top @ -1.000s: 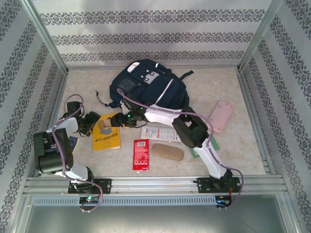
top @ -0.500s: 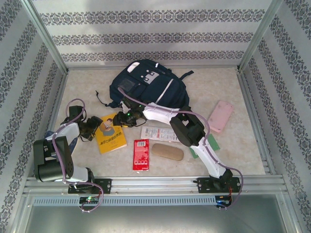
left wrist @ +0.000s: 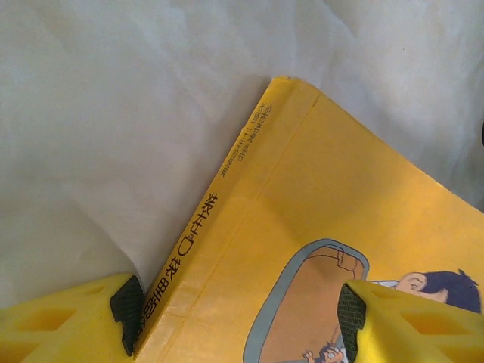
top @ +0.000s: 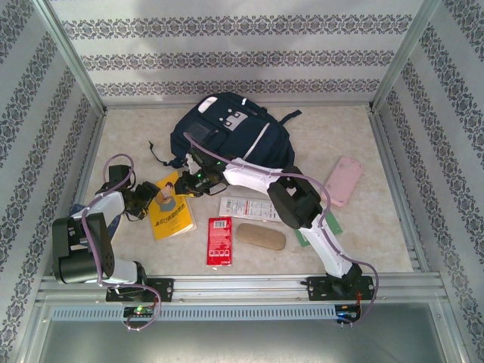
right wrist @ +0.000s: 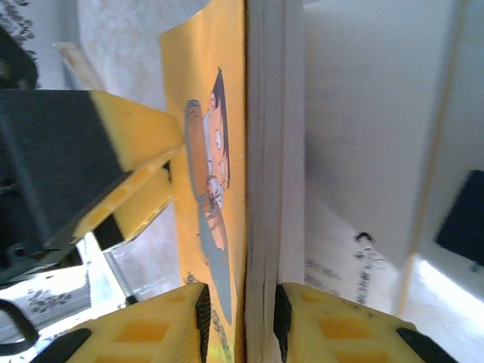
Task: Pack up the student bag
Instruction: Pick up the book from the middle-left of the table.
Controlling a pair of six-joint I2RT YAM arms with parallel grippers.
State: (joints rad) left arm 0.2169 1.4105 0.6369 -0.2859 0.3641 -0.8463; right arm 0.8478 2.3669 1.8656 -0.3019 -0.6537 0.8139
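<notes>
Backpack (top: 227, 136) lies just behind the yellow book (top: 172, 219), which the right jaws are closing on at its edge for lifting, left jaws wide around its corner.

The student bag (top: 231, 136) is set at the far edge of the table (top: 340, 136), in the middle. A book (top: 170, 215) is found before it, leftward. A box (top: 219, 240) and case (top: 261, 236) are laid nearer, a pouch (top: 344, 180) rightward.

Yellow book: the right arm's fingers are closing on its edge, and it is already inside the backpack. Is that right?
No. The right arm's fingers are closing on the yellow book at its edge, but the top view shows it outside the backpack, off its near-left corner, not inside.
</notes>
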